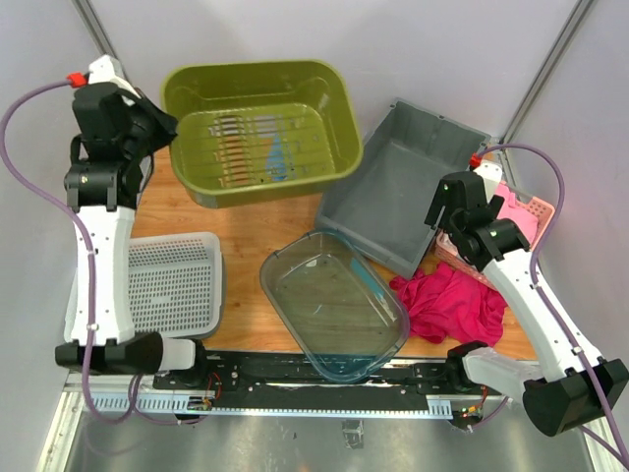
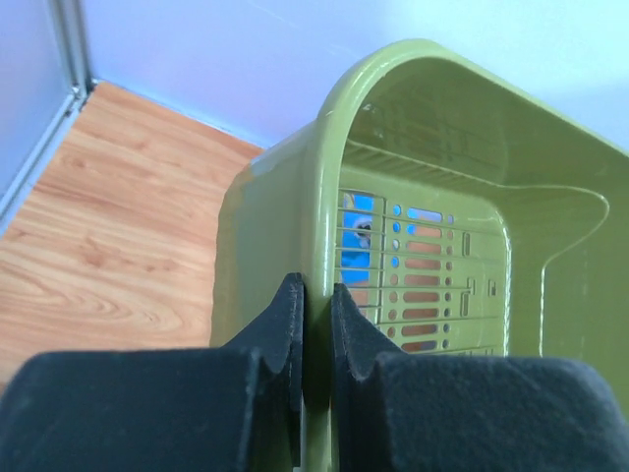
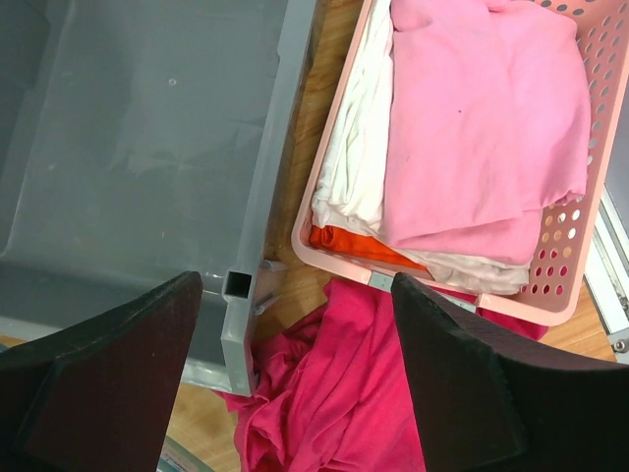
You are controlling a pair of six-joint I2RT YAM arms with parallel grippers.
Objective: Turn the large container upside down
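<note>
The large olive-green container (image 1: 257, 77) is at the back of the table. It is tilted so that its opening and slotted bottom face the front. My left gripper (image 1: 169, 128) is shut on its left rim. In the left wrist view the two black fingers pinch the thin green wall of the container (image 2: 442, 147), one inside and one outside, at the gripper (image 2: 316, 290). My right gripper (image 1: 444, 208) hangs open over the right side, away from the container. In its own view the gripper (image 3: 297, 280) holds nothing.
A grey bin (image 1: 393, 192) (image 3: 138, 128) lies right of the green container. A pink basket (image 1: 531, 208) (image 3: 575, 206) of folded clothes and a crimson cloth (image 1: 452, 300) (image 3: 334, 393) are at the right. A clear tub (image 1: 334, 300) sits front centre, and a white perforated tray (image 1: 172, 285) front left.
</note>
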